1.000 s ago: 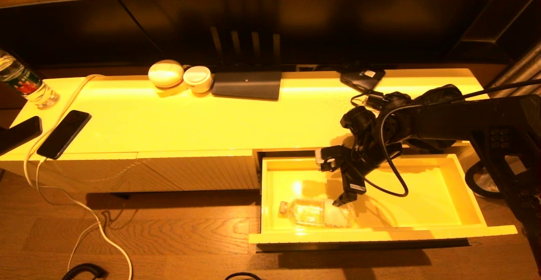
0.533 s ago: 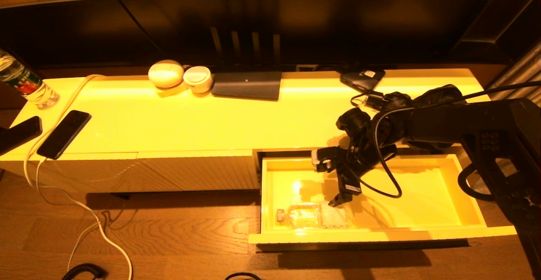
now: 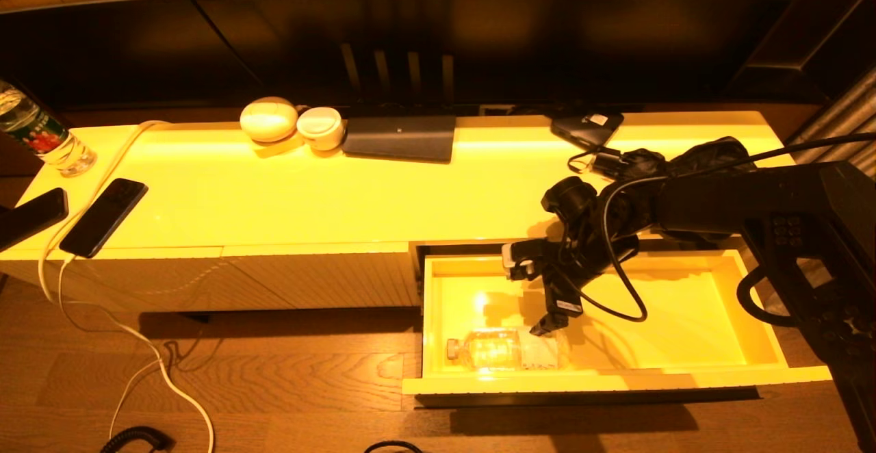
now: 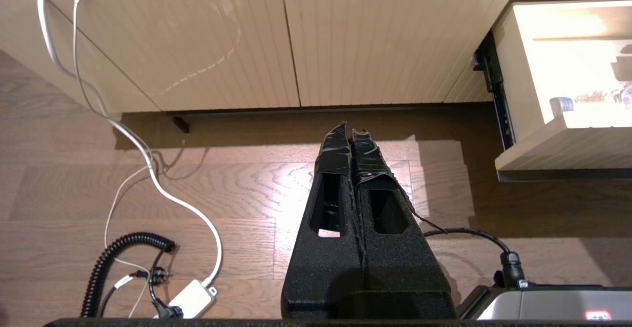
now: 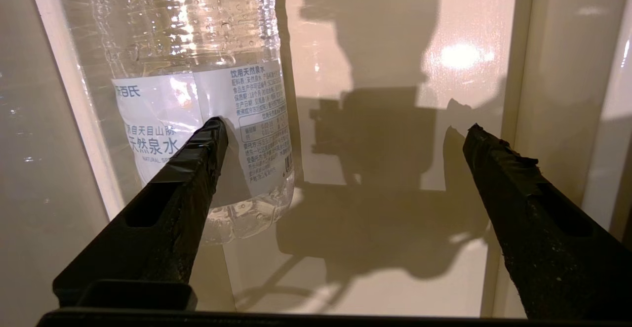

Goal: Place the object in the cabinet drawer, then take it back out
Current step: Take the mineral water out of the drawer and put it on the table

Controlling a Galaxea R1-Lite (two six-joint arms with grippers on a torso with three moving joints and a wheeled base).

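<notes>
Bottle (image 3: 506, 350) lies on its side in the open cabinet drawer (image 3: 684, 316), against the front wall, cap pointing away from the right tool (image 3: 530, 299). Head view: right tool hangs just above the bottle's base end, fingers spread, nothing held. Bottle is released; retrieval not yet begun.

Left wrist view: left tool (image 4: 351, 134) is parked over the floor, fingers pressed together, drawer off to its side.

Right wrist view: one finger (image 5: 197, 169) sits over the labelled bottle (image 5: 197, 95); the other finger is well apart over bare drawer floor.

Risk, as judged: tool is off-centre to the bottle. Closing from here would likely catch one side only and roll the round body along the glossy floor.
</notes>
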